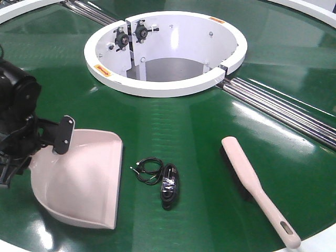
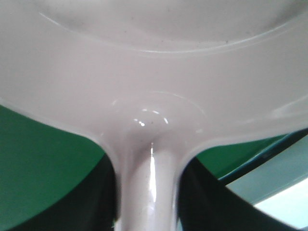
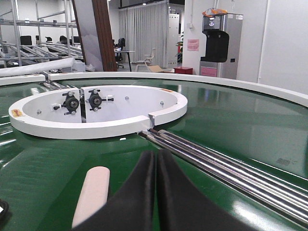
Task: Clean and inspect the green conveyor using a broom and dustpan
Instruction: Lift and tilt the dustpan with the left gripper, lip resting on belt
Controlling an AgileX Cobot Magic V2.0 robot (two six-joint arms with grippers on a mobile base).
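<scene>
The long slim beige plastic broom (image 3: 91, 195) lies just left of the right gripper (image 3: 155, 155), running parallel to its pressed-together fingers, while the left gripper (image 2: 147, 202) pinches the handle of the wide beige plastic dustpan (image 1: 84, 184).

The dustpan (image 2: 154, 72) fills the view above the green conveyor (image 2: 38, 159).

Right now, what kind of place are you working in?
Probably an industrial workshop or test lab. A large green conveyor crossed by metal rods fills the foreground, and the right wrist view shows storage racks and chairs in an open hall beyond it.
</scene>
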